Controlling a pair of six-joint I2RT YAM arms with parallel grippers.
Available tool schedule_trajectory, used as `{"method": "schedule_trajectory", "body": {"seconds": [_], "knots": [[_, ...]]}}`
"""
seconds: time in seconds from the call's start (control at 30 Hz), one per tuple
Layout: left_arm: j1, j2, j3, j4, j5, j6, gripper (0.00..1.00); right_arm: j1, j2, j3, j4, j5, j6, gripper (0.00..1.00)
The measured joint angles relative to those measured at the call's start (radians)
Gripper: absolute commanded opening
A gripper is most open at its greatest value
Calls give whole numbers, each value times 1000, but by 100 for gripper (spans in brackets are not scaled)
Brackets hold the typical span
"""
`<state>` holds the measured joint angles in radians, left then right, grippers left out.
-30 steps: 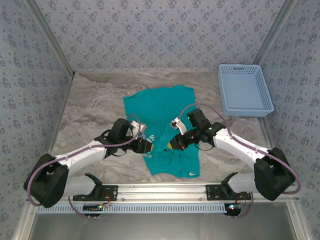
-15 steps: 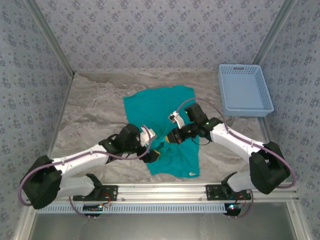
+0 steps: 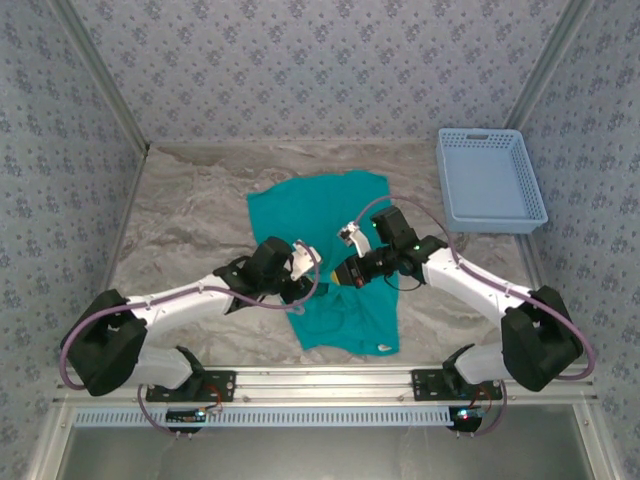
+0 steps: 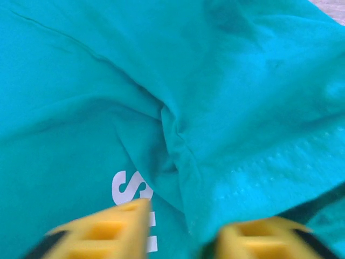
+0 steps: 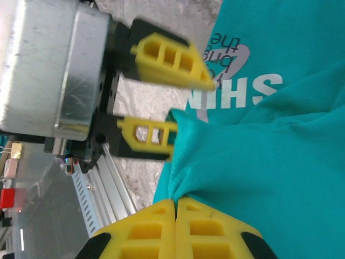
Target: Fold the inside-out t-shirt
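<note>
Teal t-shirt (image 3: 320,205) pinched in the clamped right tool (image 5: 175,202); left tool (image 4: 183,222) parted astride its fold.

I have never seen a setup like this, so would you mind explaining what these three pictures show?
These are two robot arms bolted to the near edge of a table. Each ends in a two-finger gripper with yellow fingers. The wide picture comes from a fixed camera above and behind the arms. The two close-ups come from a camera on each wrist. On the table lie a teal t-shirt, loosely laid out, and a light blue basket at the far right. The right gripper is shut, pinching a fold of the shirt. The left gripper sits close beside it, its fingers apart at the shirt's edge and not clearly gripping it.
</note>
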<state>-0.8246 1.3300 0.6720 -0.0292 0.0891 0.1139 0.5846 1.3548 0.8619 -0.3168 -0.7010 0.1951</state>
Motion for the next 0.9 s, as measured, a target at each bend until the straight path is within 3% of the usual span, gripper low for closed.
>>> {"method": "schedule_trajectory", "body": {"seconds": [0.1,0.13,0.3,0.43,0.53,0.67,0.9], "knots": [[17,0,38,-48,34,-31,0,17,-19,1,-42,153,-8,33],[31,-1,57,-69,57,-48,0,32,-27,2,-61,232,-16,36],[153,-11,160,-127,211,-230,0,164,-66,-12,-105,627,-32,43],[183,5,165,-134,332,-372,0,252,-151,-95,-79,787,-80,44],[183,51,162,-125,435,-473,0,298,-250,-152,-57,791,-167,43],[183,88,148,-110,523,-579,0,359,-352,-194,-3,690,-443,44],[183,82,117,-82,607,-671,0,388,-250,-193,47,533,-871,47]]}}
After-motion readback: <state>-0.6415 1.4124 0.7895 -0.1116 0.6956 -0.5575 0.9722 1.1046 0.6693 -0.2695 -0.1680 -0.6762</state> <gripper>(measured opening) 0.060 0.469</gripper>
